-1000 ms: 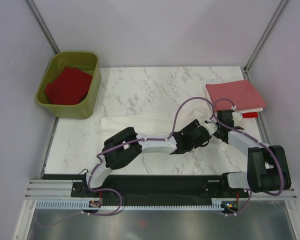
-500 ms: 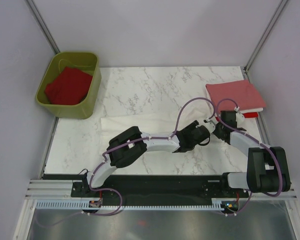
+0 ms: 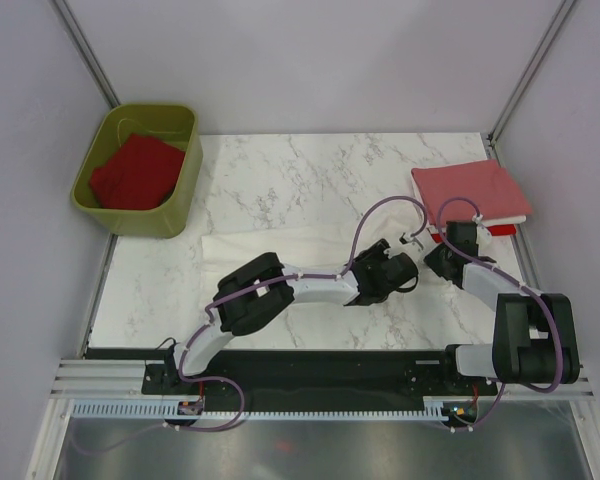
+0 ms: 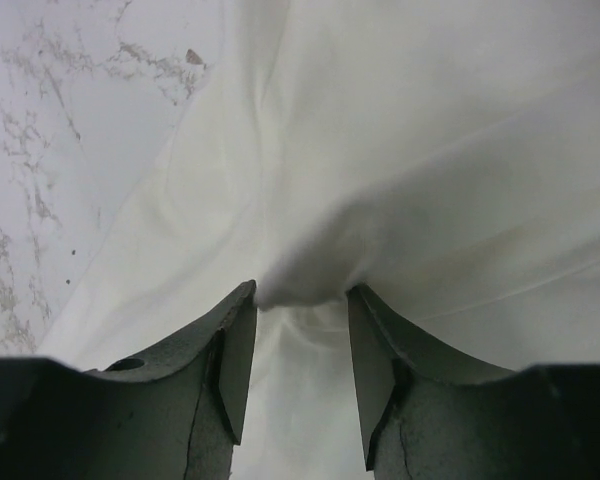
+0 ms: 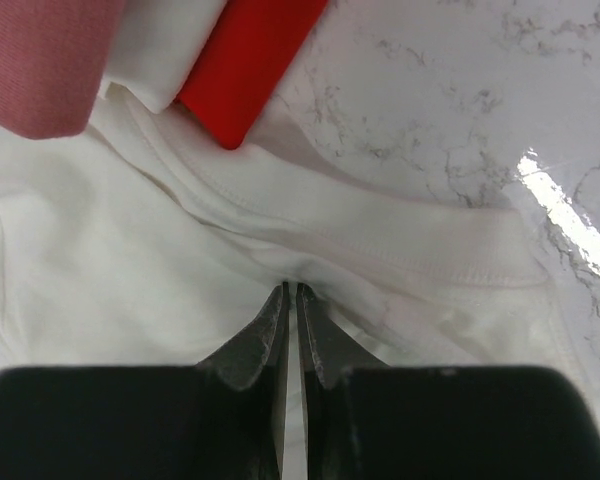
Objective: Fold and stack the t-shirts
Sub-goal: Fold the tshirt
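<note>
A white t-shirt point(image 3: 280, 245) lies spread across the middle of the table, reaching toward the right. My left gripper point(image 3: 412, 268) is over its right part; in the left wrist view point(image 4: 300, 292) a bunched fold of the white cloth point(image 4: 430, 150) sits between the still-open fingertips. Just to the right, my right gripper point(image 3: 432, 262) is shut on a thin pinch of the same shirt point(image 5: 100, 280), its fingers almost touching point(image 5: 291, 287). A folded stack at the right has a salmon pink shirt point(image 3: 470, 185) on top, with a white one point(image 5: 165, 50) and a red one point(image 5: 250, 60) under it.
An olive-green tub point(image 3: 180, 200) stands at the back left with a red shirt point(image 3: 135, 170) inside. The folded stack sits close behind the right gripper. Bare marble point(image 3: 310, 175) shows behind the white shirt. Metal posts frame the table's back corners.
The left gripper has drawn slightly back to the left. The right gripper has barely moved. The shirts and tub have not moved.
</note>
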Controlling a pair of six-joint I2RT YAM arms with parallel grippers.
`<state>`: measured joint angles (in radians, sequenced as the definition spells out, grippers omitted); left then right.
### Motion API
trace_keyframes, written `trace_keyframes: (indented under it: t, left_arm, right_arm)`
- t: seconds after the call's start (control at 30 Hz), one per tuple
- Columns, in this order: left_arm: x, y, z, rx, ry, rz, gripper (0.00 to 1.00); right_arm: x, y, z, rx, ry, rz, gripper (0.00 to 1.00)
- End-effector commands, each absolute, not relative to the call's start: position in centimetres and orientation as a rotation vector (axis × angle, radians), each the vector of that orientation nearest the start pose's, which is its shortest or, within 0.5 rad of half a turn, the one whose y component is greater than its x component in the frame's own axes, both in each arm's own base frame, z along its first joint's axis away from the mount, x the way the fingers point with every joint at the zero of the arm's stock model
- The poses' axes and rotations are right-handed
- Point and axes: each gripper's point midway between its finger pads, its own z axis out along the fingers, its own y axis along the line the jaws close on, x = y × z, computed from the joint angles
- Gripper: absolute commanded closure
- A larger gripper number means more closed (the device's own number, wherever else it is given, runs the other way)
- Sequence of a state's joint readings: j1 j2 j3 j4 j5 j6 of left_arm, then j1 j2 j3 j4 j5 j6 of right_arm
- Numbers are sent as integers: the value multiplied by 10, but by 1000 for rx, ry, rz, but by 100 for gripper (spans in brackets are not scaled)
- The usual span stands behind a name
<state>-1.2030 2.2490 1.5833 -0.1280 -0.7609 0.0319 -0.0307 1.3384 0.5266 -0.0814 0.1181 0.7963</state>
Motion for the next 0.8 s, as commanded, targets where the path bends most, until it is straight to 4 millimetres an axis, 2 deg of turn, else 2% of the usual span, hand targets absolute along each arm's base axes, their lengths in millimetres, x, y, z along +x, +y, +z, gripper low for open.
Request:
trace_keyframes:
  t: [0.0,0.07,0.13,0.17,0.2,0.23,0.27,0.3,0.37,0.47,0.63,0.7,0.73,0.77]
  left_arm:
    - [310,-428,71,780,1899,264,51]
    - [307,-425,83,737,1898,234,53]
    - [297,-420,83,743,1900,213,56]
    - [295,-424,100,704,1875,155,57]
    - [286,-421,92,742,1885,126,57]
    - [281,-427,110,725,1867,30,58]
    - [277,-420,112,730,1867,29,58]
    - [269,-423,107,749,1864,-53,58]
    - [264,-421,126,718,1829,-140,57]
    - [264,-415,124,719,1821,-143,56]
    - [280,-429,94,770,1878,-15,59]
    - [287,-438,97,762,1866,12,59]
    - [289,-440,88,791,1865,38,59]
    - [291,-441,88,796,1862,43,59]
  right_arm:
    - [293,-4,3,1047,2291,144,86]
    - [293,-5,3,1050,2290,146,86]
    - [293,-4,3,1048,2291,147,86]
    - [294,-5,3,1049,2289,147,86]
    - [294,-5,3,1049,2290,149,86]
    - [294,-4,3,1047,2291,150,86]
    - [294,-5,3,1048,2290,149,86]
    - [294,-5,3,1048,2291,151,86]
    - [294,-4,4,1045,2291,155,86]
    - [294,-4,4,1044,2292,156,86]
    - [293,-4,3,1038,2297,159,86]
    - [294,-4,3,1039,2296,160,86]
    - [294,-4,3,1041,2297,161,86]
    - [293,-3,2,1041,2300,164,85]
